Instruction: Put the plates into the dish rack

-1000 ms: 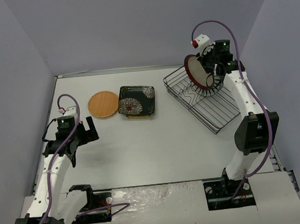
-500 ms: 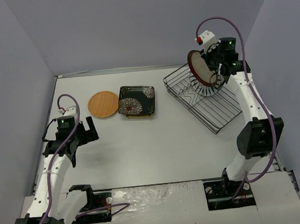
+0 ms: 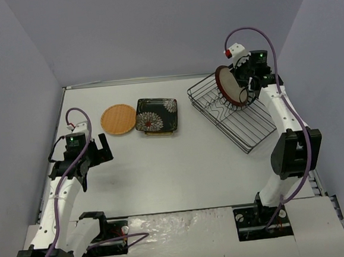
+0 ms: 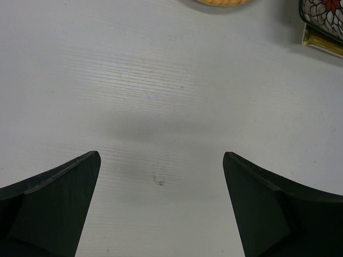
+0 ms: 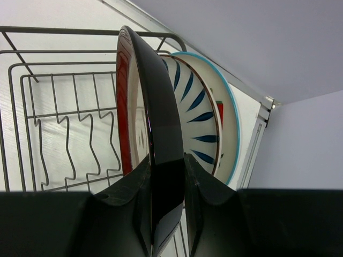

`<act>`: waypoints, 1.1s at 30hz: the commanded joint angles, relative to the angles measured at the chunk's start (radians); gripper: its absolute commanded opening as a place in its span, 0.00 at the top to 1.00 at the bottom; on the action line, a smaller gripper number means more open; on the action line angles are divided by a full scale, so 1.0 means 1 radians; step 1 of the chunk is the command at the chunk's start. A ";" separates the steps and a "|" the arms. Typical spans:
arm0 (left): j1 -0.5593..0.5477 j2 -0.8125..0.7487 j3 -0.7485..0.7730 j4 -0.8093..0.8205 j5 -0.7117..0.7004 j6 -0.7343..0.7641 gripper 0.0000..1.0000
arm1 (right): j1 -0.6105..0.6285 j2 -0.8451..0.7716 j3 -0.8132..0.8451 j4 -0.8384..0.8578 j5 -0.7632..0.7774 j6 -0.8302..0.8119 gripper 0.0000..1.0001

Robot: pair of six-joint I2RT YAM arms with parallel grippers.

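My right gripper (image 3: pixel 249 84) (image 5: pixel 167 160) is shut on the rim of the red-rimmed cream plate (image 3: pixel 228 83) (image 5: pixel 155 107) and holds it on edge over the far end of the dish rack (image 3: pixel 234 123) (image 5: pixel 53 123). Right behind it stand the striped plate (image 5: pixel 195 107) and the watermelon plate (image 5: pixel 228 115) in the rack. The orange plate (image 3: pixel 118 118) and the black floral square plate (image 3: pixel 156 114) lie flat at the table's far left; the floral one rests on the yellow square plate (image 3: pixel 160 135) (image 4: pixel 321 44). My left gripper (image 3: pixel 99 149) (image 4: pixel 161 160) is open and empty above bare table.
The rack's near slots with zigzag dividers (image 3: pixel 252 128) hold nothing. Grey walls close the table on three sides; the right wall runs just past the rack. The orange plate's edge (image 4: pixel 222 2) shows at the top of the left wrist view.
My right gripper has lowered the red-rimmed plate a little toward the rack. The left arm has not moved.
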 commanded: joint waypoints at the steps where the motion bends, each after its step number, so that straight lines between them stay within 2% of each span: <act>1: 0.001 -0.004 0.055 0.048 -0.017 0.013 0.03 | -0.009 -0.018 0.002 0.225 -0.038 0.013 1.00; 9: 0.002 -0.006 0.053 0.050 -0.003 0.013 0.03 | -0.020 0.036 -0.038 0.253 -0.065 0.056 1.00; 12: 0.002 -0.007 0.051 0.051 0.006 0.009 0.03 | -0.020 0.040 -0.055 0.261 -0.066 0.069 0.93; 14: 0.002 -0.005 0.050 0.059 0.020 0.006 0.03 | -0.020 0.039 -0.063 0.263 -0.071 0.078 0.85; 17: 0.001 -0.003 0.045 0.063 0.055 -0.013 0.03 | -0.020 0.018 -0.068 0.263 -0.071 0.092 0.60; 20: -0.001 -0.006 0.044 0.074 0.093 -0.037 0.03 | -0.020 -0.023 -0.068 0.263 -0.063 0.115 0.39; 24: -0.009 0.008 0.056 0.115 0.129 -0.113 0.03 | -0.020 -0.107 -0.074 0.260 -0.045 0.143 0.20; 29: -0.057 0.104 0.119 0.189 0.125 -0.209 0.03 | -0.020 -0.258 -0.098 0.251 -0.039 0.199 0.05; 32: -0.099 0.174 0.164 0.227 0.095 -0.241 0.03 | -0.020 -0.346 -0.126 0.252 -0.047 0.272 0.01; 33: -0.117 0.204 0.194 0.241 0.073 -0.261 0.03 | -0.020 -0.396 -0.148 0.256 -0.070 0.341 0.00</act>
